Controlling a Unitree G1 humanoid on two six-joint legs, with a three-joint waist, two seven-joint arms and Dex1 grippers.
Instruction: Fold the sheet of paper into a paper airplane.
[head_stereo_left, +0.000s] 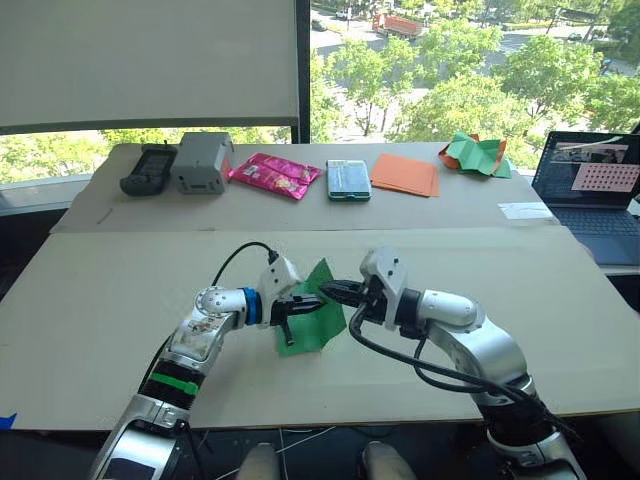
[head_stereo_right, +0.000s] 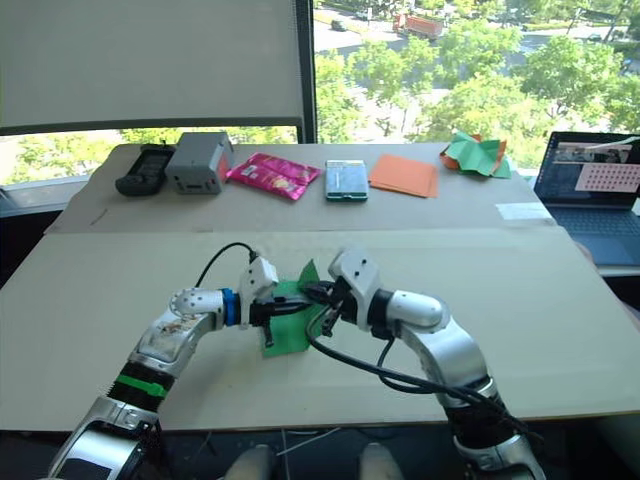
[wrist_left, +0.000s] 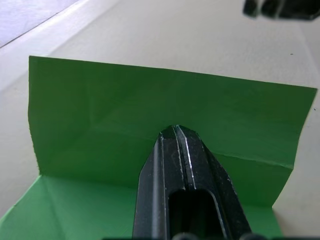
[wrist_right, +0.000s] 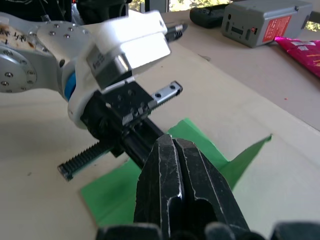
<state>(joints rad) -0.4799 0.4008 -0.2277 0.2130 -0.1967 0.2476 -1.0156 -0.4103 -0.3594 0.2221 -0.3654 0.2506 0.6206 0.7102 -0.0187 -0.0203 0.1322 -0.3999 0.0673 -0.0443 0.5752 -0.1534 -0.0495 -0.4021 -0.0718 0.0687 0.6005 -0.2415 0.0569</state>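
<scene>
The sheet of paper (head_stereo_left: 318, 325) is bright green and lies on the tan table (head_stereo_left: 120, 310) between my two arms. One creased flap (wrist_left: 125, 100) of it stands up from the flat part. My left gripper (head_stereo_left: 298, 306) is shut, lying over the flat part with its tips (wrist_left: 177, 132) at the middle of the raised flap. My right gripper (head_stereo_left: 333, 291) is shut too, with nothing seen between its fingers (wrist_right: 172, 142). It hovers at the sheet's right side, pointing at the left gripper, with the green sheet (wrist_right: 115, 195) below both.
On the far table stand a black device (head_stereo_left: 148, 168), a grey box (head_stereo_left: 203, 162), a pink packet (head_stereo_left: 274, 174), a teal pack (head_stereo_left: 348, 179), flat orange sheets (head_stereo_left: 405, 174) and a crumpled green-and-orange heap (head_stereo_left: 476, 153). An open laptop (head_stereo_left: 590, 185) is at the right.
</scene>
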